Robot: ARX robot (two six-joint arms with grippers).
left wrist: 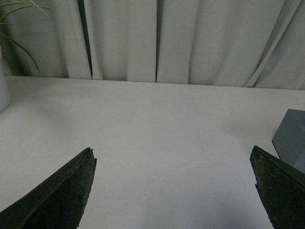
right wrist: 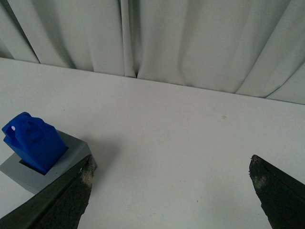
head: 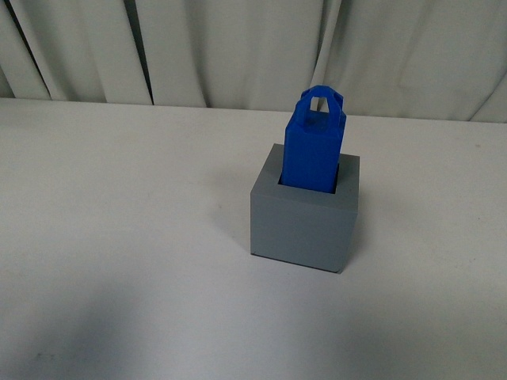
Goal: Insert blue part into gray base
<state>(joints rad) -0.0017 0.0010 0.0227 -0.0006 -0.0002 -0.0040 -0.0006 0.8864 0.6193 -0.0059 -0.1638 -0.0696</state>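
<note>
The blue part stands upright in the square recess of the gray base on the white table, its loop handle up. No arm shows in the front view. My left gripper is open and empty over bare table; a corner of the gray base shows beside one of its fingers. My right gripper is open and empty; the blue part in the gray base sits just beyond one of its fingers.
The white table stretches around the base. Pale curtains hang along the far edge. A plant and a white pot show at the edge of the left wrist view.
</note>
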